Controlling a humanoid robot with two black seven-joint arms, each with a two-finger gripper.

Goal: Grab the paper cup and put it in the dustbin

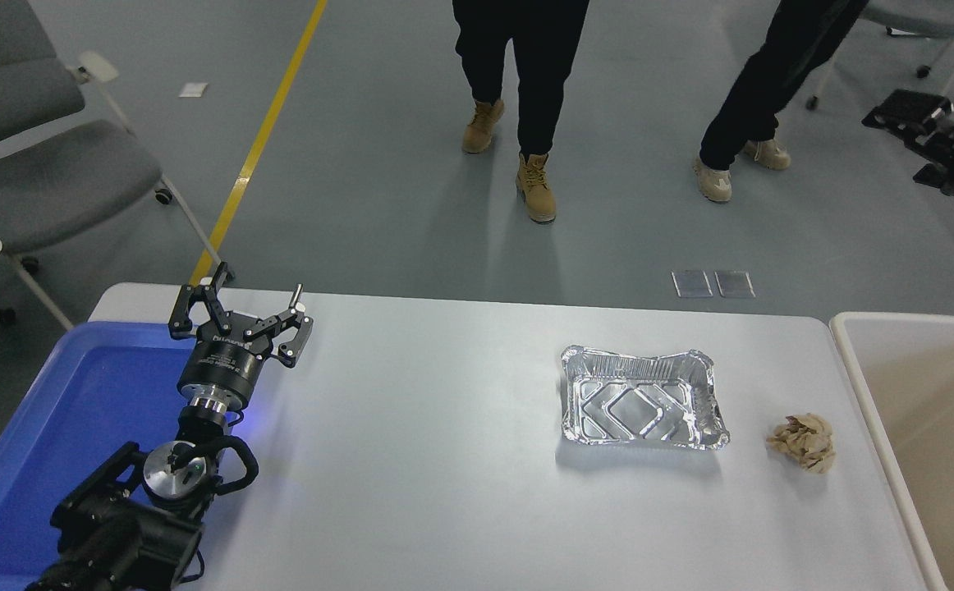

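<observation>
The dustbin (920, 427), a big beige bin with a thick rounded rim, stands against the counter's (444, 460) right end. The right claw (908, 111) hangs high beyond it, its fingers' state unclear. The left claw (240, 308) rests spread over the blue tray (75, 410).

One foil tray (644, 397), one paper wad (803, 442)
</observation>
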